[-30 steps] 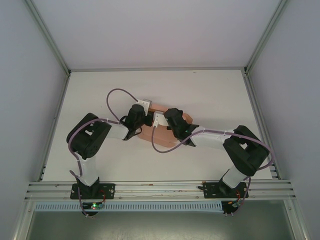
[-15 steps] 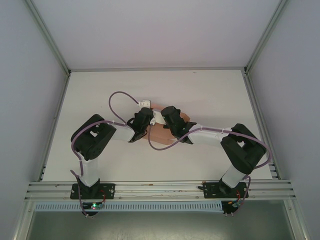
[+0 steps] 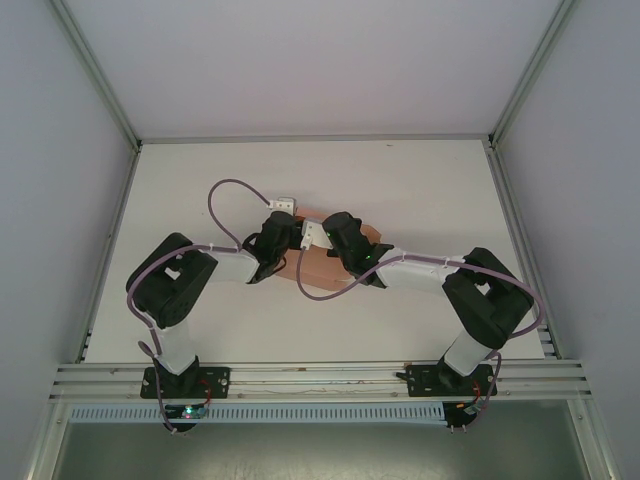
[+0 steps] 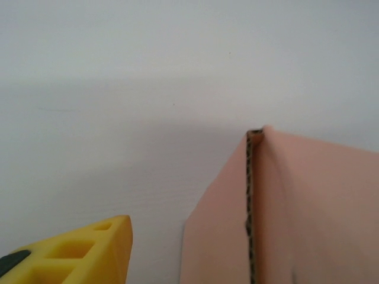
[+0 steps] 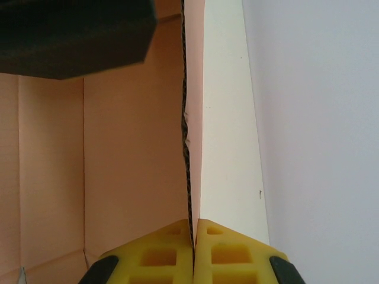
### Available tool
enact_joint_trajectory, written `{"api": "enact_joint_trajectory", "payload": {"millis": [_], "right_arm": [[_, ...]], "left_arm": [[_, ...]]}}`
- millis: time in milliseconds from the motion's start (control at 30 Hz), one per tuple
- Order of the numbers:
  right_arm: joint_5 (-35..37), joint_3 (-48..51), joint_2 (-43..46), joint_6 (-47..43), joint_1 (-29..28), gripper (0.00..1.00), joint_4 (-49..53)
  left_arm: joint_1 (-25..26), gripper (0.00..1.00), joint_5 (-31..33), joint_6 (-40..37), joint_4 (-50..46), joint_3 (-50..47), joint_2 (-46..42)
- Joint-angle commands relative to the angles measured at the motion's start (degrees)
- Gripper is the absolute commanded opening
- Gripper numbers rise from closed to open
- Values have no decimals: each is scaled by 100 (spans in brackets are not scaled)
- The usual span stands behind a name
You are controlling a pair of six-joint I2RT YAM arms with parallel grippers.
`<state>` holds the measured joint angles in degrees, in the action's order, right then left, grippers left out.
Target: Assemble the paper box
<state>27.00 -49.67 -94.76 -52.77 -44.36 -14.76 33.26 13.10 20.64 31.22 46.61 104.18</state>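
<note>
My right claw (image 5: 193,232) is clamped on a raised wall of the paper box (image 5: 130,148), mid-worktop (image 3: 420,190). My left claw (image 3: 281,243) hangs beside another raised edge; its grip I cannot tell. I judge we're mid-fold: next, square that wall gently.

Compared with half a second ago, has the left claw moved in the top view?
Yes. The left claw has drawn back a little to the left, toward the table's left rail.
</note>
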Motion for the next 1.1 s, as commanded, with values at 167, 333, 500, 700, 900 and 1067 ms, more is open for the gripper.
{"api": "enact_joint_trajectory", "payload": {"millis": [167,333,500,700,900,1067], "right_arm": [[-344,76,-70,131,99,0,716],[-440,70,64,290,155,17,622],[-781,219,823,703,291,58,345],[-2260,892,2561,1406,638,98,204],[-3021,1349,3697,2262,1394,98,-2],[-2870,1118,3496,2816,1866,98,116]], "left_arm": [[-65,26,39,-420,-359,363,119],[-72,0,122,-388,-201,266,47],[-75,0,283,-229,-328,213,-296],[-69,0,270,90,-934,239,-662],[-73,0,120,274,-1326,177,-1004],[-65,0,-159,357,-1496,136,-1208]]}}
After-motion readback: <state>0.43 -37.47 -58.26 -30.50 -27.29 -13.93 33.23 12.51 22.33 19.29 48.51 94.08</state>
